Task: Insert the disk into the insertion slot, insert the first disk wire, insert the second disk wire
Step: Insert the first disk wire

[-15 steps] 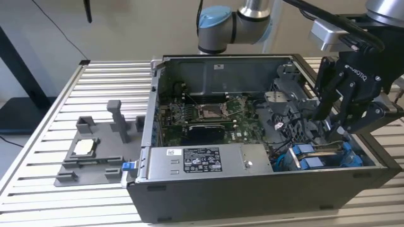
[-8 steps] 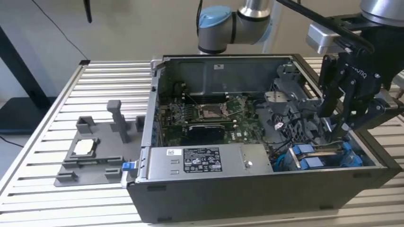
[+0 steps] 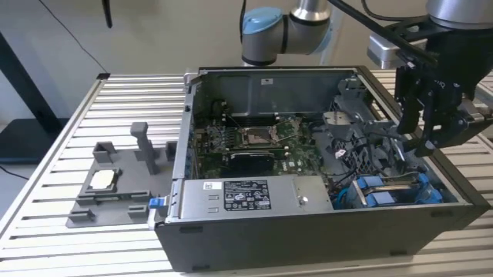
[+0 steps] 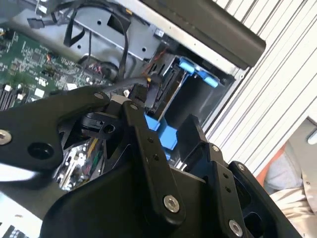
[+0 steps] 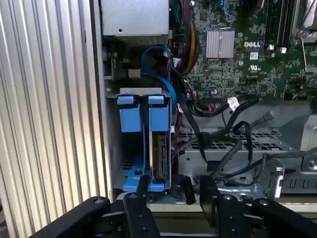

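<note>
**Exterior view.** Camera off the arm, raised, looking obliquely down from middle range at the open computer case on the slatted desk. The whole case is in frame, with the insertion slot at about 4 o'clock and the motherboard near centre.

**First wrist view.** Close, facing almost straight down into the case past the fingers.

**Second wrist view.** Closer and tilted, looking across the finger linkage.

All three views share the insertion slot and part of the motherboard.
</note>
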